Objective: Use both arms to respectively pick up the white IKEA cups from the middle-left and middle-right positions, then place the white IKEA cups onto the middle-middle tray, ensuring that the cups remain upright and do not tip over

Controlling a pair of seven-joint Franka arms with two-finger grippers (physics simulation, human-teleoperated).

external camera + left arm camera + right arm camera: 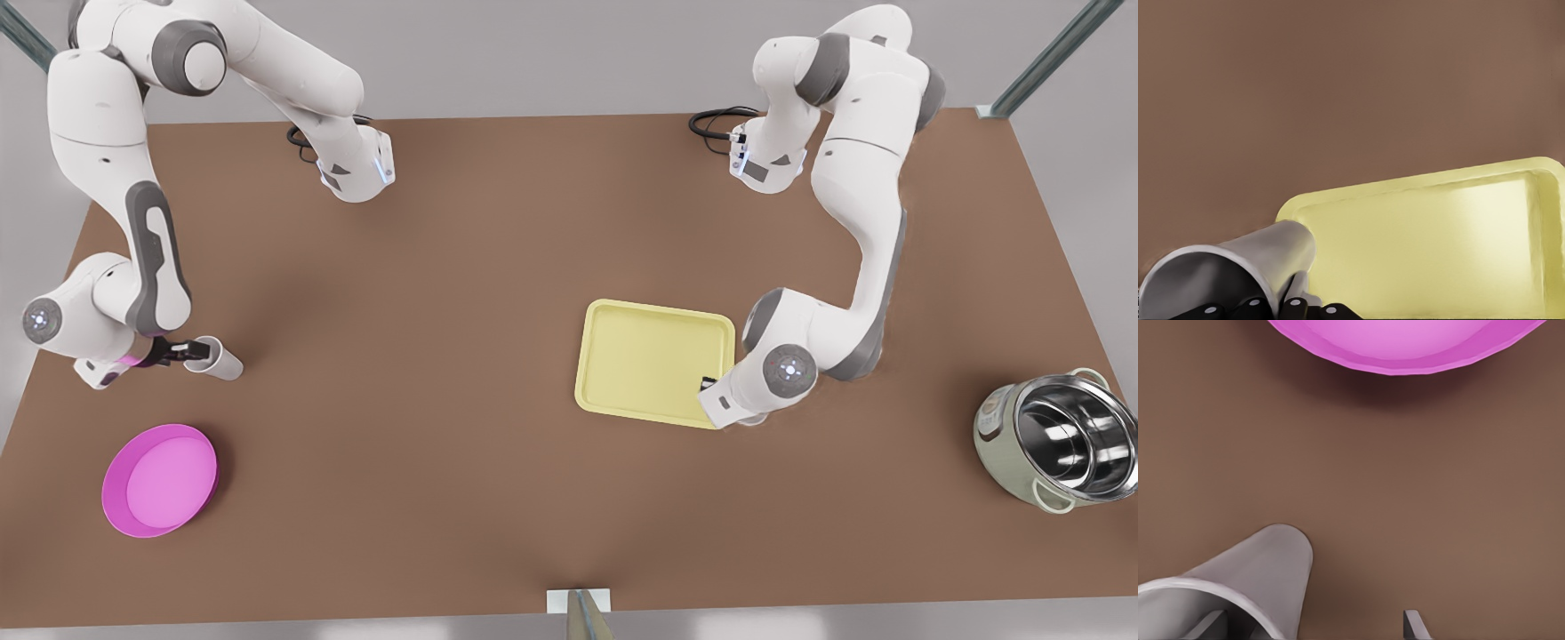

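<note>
On the front view's right, my left gripper (709, 386) hangs over the near right corner of the pale yellow tray (653, 360). The arm hides its white cup there. The left wrist view shows that cup (1245, 263) gripped at the rim by the black fingers (1293, 305), in front of the tray (1438, 247). On the front view's left, my right gripper (180, 351) is at the other white cup (215, 358), which stands on the table. In the right wrist view the fingers are spread, one inside this cup (1251, 583) and the other finger (1414, 624) outside.
A round magenta plate (160, 478) lies near the right gripper, toward the table's front edge, also in the right wrist view (1405, 340). A large steel pot (1053, 440) stands at the front view's far right. Bare brown table lies between the two arms.
</note>
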